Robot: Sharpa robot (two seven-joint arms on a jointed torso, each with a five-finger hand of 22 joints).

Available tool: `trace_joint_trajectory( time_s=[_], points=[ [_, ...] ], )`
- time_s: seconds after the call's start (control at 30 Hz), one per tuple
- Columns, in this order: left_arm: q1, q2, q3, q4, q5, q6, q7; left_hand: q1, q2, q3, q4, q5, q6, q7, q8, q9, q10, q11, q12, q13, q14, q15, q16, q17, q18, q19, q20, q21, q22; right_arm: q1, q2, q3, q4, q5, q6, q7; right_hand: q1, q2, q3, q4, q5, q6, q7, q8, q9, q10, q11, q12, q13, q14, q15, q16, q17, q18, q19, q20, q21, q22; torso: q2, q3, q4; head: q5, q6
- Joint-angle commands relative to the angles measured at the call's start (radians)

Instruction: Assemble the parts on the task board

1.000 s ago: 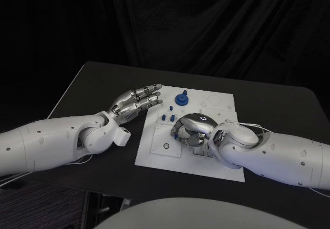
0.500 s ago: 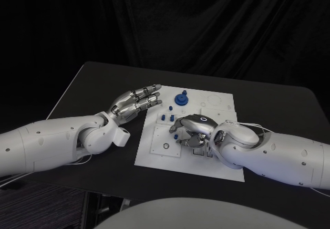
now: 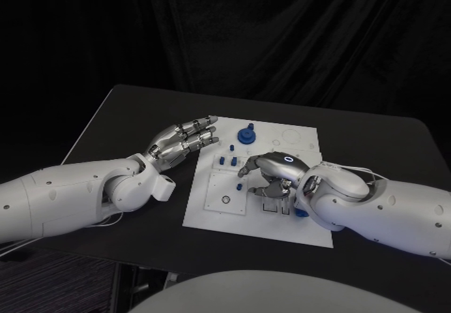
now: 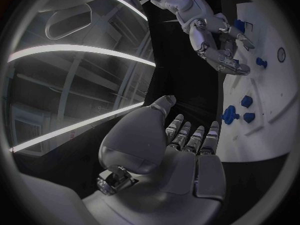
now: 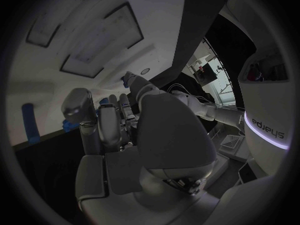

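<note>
Board (image 3: pixel 293 149): we see it mid-table, small blue parts (image 3: pixel 247 135) standing on it.
Left hand (image 3: pixel 184 141): fingers spread, holding nothing, beside the board.
Right hand (image 3: pixel 270 175): curled over the board; grip unclear to us.

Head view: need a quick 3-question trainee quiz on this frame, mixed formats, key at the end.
1. True or false: the left robot hand holds a blue part.
2. Which hand is over the middle of the task board? A) left B) right C) both
3. Fill in: the large blue knob part stands near the board's ___ edge (far or near, from the robot).

Key:
1. False. Its fingers are spread, nothing in them, at the board's left edge.
2. B. The right robot hand is curled down over the board's middle; whether it holds a part cannot be told.
3. Far.
</note>
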Motion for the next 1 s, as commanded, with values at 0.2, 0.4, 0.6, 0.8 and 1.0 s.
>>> trace_joint_trajectory(
  time_s=[0.2,0.4,0.6,0.8,1.0],
  points=[
    [-0.002,-0.003,0.001,0.007,0.002,0.001,0.071,-0.012,0.000,0.007,0.001,-0.001,0.003,0.000,0.005,0.001,0.000,-0.002,0.005,0.001,0.005,-0.001,0.005,0.001,-0.011,0.006,0.001,0.005,-0.002,0.129,-0.090,-0.005,0.075,-0.049,0.095,-0.111,-0.021,0.024,-0.004,0.030,0.046,0.059,0.008,0.018,-0.019,-0.008,-0.003,0.011,-0.025,0.004,0.001,0.016,0.007,0.006,0.012,0.002,0.022,0.118,-0.001,-0.0002,0.0014,-0.023,0.000],
    [-0.002,-0.002,0.001,0.006,0.002,-0.001,0.070,-0.012,0.000,0.007,0.001,-0.001,0.003,0.000,0.005,0.001,0.000,-0.002,0.005,0.001,0.005,-0.001,0.005,0.001,-0.011,0.006,0.001,0.005,-0.002,0.167,-0.139,-0.012,0.070,-0.070,0.139,-0.154,-0.044,0.017,-0.022,0.050,0.021,0.011,-0.003,-0.010,-0.057,-0.034,0.001,-0.017,-0.066,0.001,0.003,0.012,-0.005,0.006,0.011,0.004,0.019,0.117,0.000,-0.0008,0.0011,-0.039,0.000],
    [-0.002,0.003,0.001,0.003,0.002,0.004,0.068,-0.012,0.000,0.008,0.002,0.000,0.004,-0.002,0.005,0.001,0.000,-0.001,0.006,0.001,0.005,-0.001,0.005,0.001,-0.011,0.006,0.001,0.005,-0.003,0.171,-0.159,-0.015,0.042,-0.093,0.129,-0.163,-0.062,0.024,-0.033,0.070,0.024,0.022,-0.003,-0.005,-0.078,0.009,0.001,-0.005,-0.087,0.007,0.006,0.019,0.001,0.005,0.017,0.007,0.027,0.119,0.000,-0.0020,0.0040,-0.050,0.000],
    [-0.002,0.006,0.001,0.001,0.002,0.006,0.067,-0.012,0.001,0.010,0.002,0.001,0.005,-0.002,0.005,0.001,-0.001,-0.002,0.005,0.001,0.004,-0.002,0.005,0.001,-0.012,0.007,0.001,0.006,-0.002,0.157,-0.169,-0.017,0.031,-0.109,0.127,-0.186,-0.082,0.025,-0.047,0.088,0.005,0.025,-0.014,-0.006,-0.097,0.041,-0.005,0.000,-0.108,0.022,0.000,0.033,0.022,-0.002,0.037,0.003,0.066,0.130,0.002,0.0004,-0.0014,-0.048,0.000],
    [-0.002,0.006,0.001,0.002,0.002,0.007,0.065,-0.013,0.003,0.012,0.003,0.003,0.008,-0.001,0.005,0.001,-0.001,-0.003,0.005,0.001,0.005,-0.002,0.005,0.001,-0.012,0.008,0.002,0.006,0.000,0.137,-0.172,-0.017,0.027,-0.113,0.126,-0.195,-0.099,0.024,-0.060,0.103,-0.012,0.033,-0.012,-0.004,-0.111,0.070,-0.012,0.001,-0.125,0.030,-0.006,0.037,0.027,-0.005,0.048,-0.003,0.081,0.133,0.001,0.0014,-0.0015,-0.044,0.000]
  ],
)
